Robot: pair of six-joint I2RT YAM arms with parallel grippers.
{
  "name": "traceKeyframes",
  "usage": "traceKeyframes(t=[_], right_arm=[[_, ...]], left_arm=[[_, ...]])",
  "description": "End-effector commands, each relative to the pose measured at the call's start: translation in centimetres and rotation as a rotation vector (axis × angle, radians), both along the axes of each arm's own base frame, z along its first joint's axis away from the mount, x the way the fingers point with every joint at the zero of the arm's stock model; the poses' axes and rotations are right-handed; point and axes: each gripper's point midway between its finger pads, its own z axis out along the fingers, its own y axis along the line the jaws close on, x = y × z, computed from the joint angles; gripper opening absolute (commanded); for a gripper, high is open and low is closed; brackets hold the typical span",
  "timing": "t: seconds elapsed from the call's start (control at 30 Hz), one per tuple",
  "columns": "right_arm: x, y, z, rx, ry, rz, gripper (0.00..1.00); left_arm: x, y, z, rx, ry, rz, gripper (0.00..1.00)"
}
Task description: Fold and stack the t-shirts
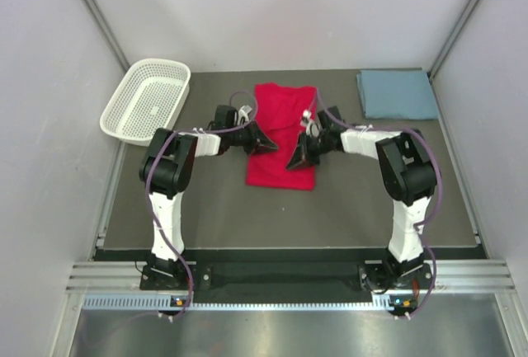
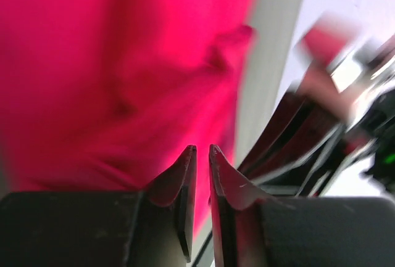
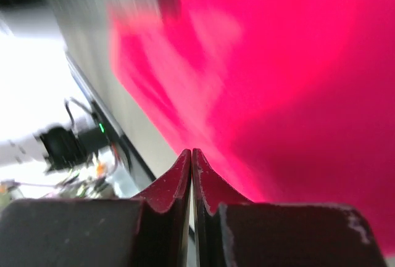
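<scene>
- The red shirt [image 1: 285, 110] lies in the middle of the dark counter [image 1: 247, 217], folded into a long narrow strip that runs from the far side toward the arms' bases.
- The blue-grey shirt [image 1: 398, 93] lies flat, folded into a neat rectangle, well apart from the red shirt on its right and level with its far end.
- A white mesh basket [image 1: 175, 97] sits well to the left of the red shirt, also level with its far end.
- The left end effector [image 1: 262, 138] is at the red shirt's left edge, about halfway along the strip. In the left wrist view it is clenched almost together with only a thin slit between the tips, and red cloth shows in the slit.
- The right end effector [image 1: 297, 157] is over the red shirt's right edge, slightly nearer the bases than the left one. In the right wrist view its tips are clenched tight together, with blurred red cloth behind them. I cannot tell whether any cloth is pinched.
</scene>
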Motion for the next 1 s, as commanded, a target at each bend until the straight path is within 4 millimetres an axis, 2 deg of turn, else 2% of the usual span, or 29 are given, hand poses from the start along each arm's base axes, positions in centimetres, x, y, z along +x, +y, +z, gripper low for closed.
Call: traceKeyframes(t=[0.0, 0.07, 0.1, 0.17, 0.23, 0.3, 0.33, 0.37, 0.47, 0.5, 0.53, 0.57, 0.6, 0.63, 0.7, 0.73, 0.8, 0.83, 0.97], right_arm=[[-2.4, -0.1, -0.9, 0.066, 0.006, 0.043, 0.03], [-3.3, -0.8, -2.2, 0.056, 0.026, 0.058, 0.02], [-4.5, -1.3, -3.2, 0.046, 0.063, 0.059, 0.02], [-5.6, -2.2, -4.0, 0.038, 0.078, 0.064, 0.01], [-7.0, -3.1, -4.0, 0.011, 0.09, 0.075, 0.01], [-7.4, -3.3, -2.5, 0.015, 0.043, 0.087, 0.01], [-7.5, -3.4, -1.8, 0.013, 0.033, 0.086, 0.01], [-6.8, -3.3, -0.4, 0.023, -0.012, 0.086, 0.02], [-5.8, -2.9, 1.0, 0.033, -0.025, 0.08, 0.02], [-5.1, -2.5, 1.7, 0.047, -0.042, 0.078, 0.02], [-4.7, -2.2, 2.0, 0.059, -0.042, 0.074, 0.01], [-4.3, -2.0, 2.1, 0.065, -0.052, 0.073, 0.02], [-3.7, -1.9, 1.9, 0.067, -0.052, 0.066, 0.01], [-3.4, -1.7, 1.7, 0.071, -0.038, 0.056, 0.02], [-3.0, -1.3, 0.9, 0.09, -0.026, 0.052, 0.01], [-2.8, -1.3, 0.6, 0.092, -0.02, 0.046, 0.01], [-3.0, -1.5, -0.8, 0.079, -0.001, 0.042, 0.01], [-3.2, -1.6, -1.2, 0.08, 0.007, 0.046, 0.01], [-4.8, -2.8, -3.1, 0.057, 0.047, 0.047, 0.01]], left_arm=[[2.9, 0.5, 0.0, -0.026, -0.049, 0.024, 0.18], [3.3, 0.7, -0.8, -0.002, -0.039, 0.034, 0.18], [2.8, 1.1, -2.1, 0.049, -0.001, 0.027, 0.18], [3.3, 1.5, -2.3, 0.082, -0.012, 0.028, 0.18], [3.3, 1.8, -2.6, 0.098, -0.009, 0.028, 0.18], [3.3, 2.3, -2.3, 0.12, -0.012, 0.019, 0.18], [3.5, 2.3, -1.7, 0.129, -0.035, 0.013, 0.18], [3.7, 2.4, -1.2, 0.146, -0.078, 0.002, 0.18], [2.5, 2.6, 1.1, 0.157, -0.082, -0.028, 0.25], [2.2, 2.6, 3.0, 0.145, -0.112, -0.034, 0.27], [1.4, 2.7, 3.3, 0.14, -0.101, -0.039, 0.3], [0.7, 2.4, 4.0, 0.127, -0.105, -0.051, 0.31], [0.0, 2.3, 5.6, 0.108, -0.125, -0.057, 0.31], [-1.4, 2.3, 5.2, 0.099, -0.1, -0.071, 0.31], [-3.3, 1.3, 6.6, 0.036, -0.099, -0.092, 0.3], [-5.4, 1.5, 4.8, 0.028, -0.04, -0.092, 0.27], [-6.6, 1.5, 4.7, -0.013, -0.04, -0.073, 0.22], [-8.2, 2.1, 2.6, 0.004, 0.02, -0.065, 0.21], [-10.0, 3.5, -0.9, 0.044, 0.093, -0.045, 0.15]])
